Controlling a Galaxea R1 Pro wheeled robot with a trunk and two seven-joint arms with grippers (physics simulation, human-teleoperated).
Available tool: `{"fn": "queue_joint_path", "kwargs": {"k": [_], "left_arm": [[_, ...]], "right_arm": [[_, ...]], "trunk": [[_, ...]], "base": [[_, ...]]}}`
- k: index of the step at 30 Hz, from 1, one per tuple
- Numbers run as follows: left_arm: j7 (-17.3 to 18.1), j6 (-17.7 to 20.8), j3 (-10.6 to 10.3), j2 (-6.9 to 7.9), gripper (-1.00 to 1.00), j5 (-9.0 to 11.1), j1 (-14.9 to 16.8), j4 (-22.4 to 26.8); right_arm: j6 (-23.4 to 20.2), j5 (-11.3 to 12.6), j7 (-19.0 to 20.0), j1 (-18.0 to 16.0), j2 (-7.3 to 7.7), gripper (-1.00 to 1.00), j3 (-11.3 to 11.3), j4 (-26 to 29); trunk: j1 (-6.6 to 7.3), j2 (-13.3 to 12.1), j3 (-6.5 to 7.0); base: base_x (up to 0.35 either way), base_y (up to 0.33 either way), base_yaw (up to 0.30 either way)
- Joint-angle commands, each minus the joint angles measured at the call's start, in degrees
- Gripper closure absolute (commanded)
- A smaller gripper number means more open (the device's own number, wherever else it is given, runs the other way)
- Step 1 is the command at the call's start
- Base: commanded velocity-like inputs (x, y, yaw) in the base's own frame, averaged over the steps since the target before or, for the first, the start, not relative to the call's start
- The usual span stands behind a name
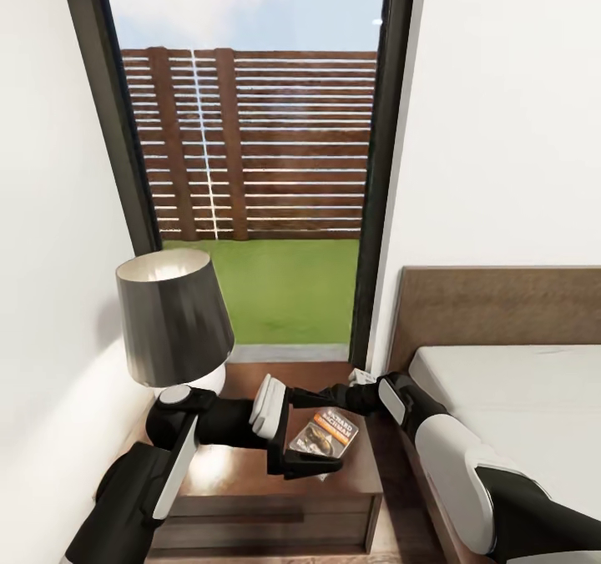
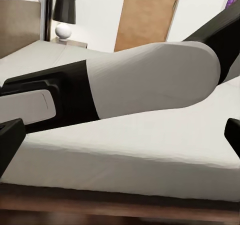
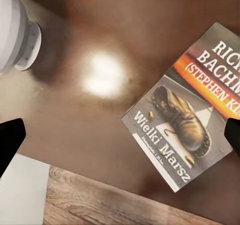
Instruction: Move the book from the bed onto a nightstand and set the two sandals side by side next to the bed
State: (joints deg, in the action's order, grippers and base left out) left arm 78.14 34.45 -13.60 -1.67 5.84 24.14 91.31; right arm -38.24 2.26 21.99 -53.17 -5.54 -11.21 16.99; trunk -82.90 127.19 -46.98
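Note:
The book (image 1: 324, 437) lies flat on the dark brown nightstand (image 1: 225, 472), to the right of the lamp (image 1: 171, 318). The right wrist view looks down on the book (image 3: 192, 120), cover up, and on the nightstand top (image 3: 100, 135). My right gripper (image 3: 120, 137) hangs above it, open and holding nothing, with one fingertip over the book's edge. My left gripper (image 2: 120, 135) is open too and faces the bed (image 2: 125, 150) across my right forearm (image 2: 150, 80). Both arms meet over the nightstand in the head view. The sandals are out of view.
The bed (image 1: 517, 397) and its brown headboard (image 1: 501, 305) stand right of the nightstand, with a narrow gap between. A tall glass door (image 1: 259, 172) is behind. A second nightstand with a lamp (image 2: 65, 15) and a wooden door (image 2: 147, 12) lie beyond the bed.

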Motion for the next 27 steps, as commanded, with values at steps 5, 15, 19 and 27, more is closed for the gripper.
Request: {"fn": "queue_joint_path", "kwargs": {"k": [5, 15, 19, 27], "left_arm": [[-0.2, 0.6, 0.0, 0.0, -1.0, 0.1, 0.0, 0.0], [-0.4, 0.6, 0.0, 0.0, -1.0, 0.1, 0.0, 0.0], [-0.4, 0.6, 0.0, 0.0, -1.0, 0.1, 0.0, 0.0], [-0.5, 0.6, 0.0, 0.0, -1.0, 0.1, 0.0, 0.0]], "right_arm": [[-0.2, 0.2, 0.1, 0.0, -0.01, -1.0, -0.2, 0.1], [-0.2, 0.2, 0.3, 0.0, -0.02, -1.0, -0.1, 0.1], [-0.2, 0.2, 0.3, 0.0, -0.06, -1.0, -0.1, 0.1], [-0.2, 0.2, 0.4, 0.0, -0.09, -1.0, -0.1, 0.0]], "trunk": [[1.11, -2.0, 0.84], [3.31, -6.0, 2.64], [4.19, -7.6, 3.36], [5.95, -10.8, 4.79]], "base": [[0.0, 0.0, -0.001], [0.0, 0.0, 0.0], [0.0, 0.0, 0.0], [0.0, 0.0, 0.0]]}}
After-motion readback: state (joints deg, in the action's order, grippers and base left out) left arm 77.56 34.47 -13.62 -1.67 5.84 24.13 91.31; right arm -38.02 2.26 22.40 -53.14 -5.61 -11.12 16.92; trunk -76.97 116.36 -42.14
